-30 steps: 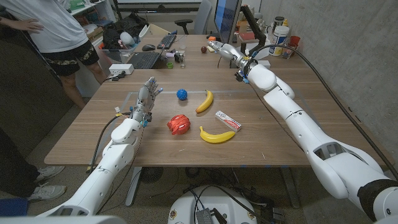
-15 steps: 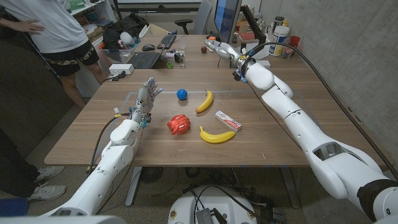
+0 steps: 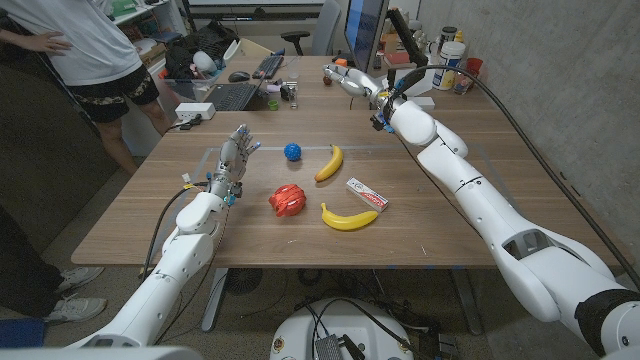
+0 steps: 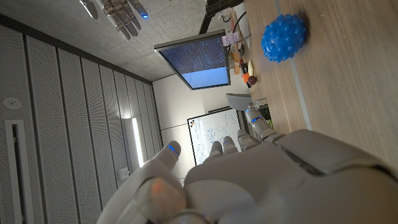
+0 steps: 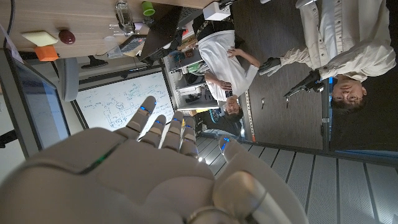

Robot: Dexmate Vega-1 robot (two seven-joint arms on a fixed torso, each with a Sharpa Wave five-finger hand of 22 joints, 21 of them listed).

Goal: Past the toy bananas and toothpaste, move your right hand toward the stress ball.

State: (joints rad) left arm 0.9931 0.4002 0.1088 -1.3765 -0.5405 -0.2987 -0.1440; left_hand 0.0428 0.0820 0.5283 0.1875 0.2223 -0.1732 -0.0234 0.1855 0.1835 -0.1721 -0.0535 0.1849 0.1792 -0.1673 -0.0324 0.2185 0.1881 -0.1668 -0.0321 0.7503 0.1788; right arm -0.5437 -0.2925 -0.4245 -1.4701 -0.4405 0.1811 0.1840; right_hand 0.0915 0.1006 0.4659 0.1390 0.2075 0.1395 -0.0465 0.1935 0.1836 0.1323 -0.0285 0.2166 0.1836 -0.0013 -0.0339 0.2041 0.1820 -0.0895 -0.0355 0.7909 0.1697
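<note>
Reach is the whole question here. The right hand (image 3: 345, 78) hangs high over the far part of the wooden table (image 3: 150, 210), fingers spread and holding nothing, well beyond both toy bananas and the toothpaste box (image 3: 366, 194). The blue spiky stress ball (image 3: 292, 151) sits on the tabletop nearer the robot than that hand and off toward the robot's left, so the hand must, I judge, travel back toward the robot and leftward, and downward, to close on it. The upper banana (image 3: 329, 163) lies just beside the ball on its right, long axis running roughly away from the robot; the lower banana (image 3: 349, 217) lies crosswise, closer to the near edge, with a red toy (image 3: 286, 199) beside it. The left hand (image 3: 236, 157) stands upright with fingers apart and empty, and is clearly the nearer hand to the ball, which also shows in the left wrist view (image 4: 283, 37).
</note>
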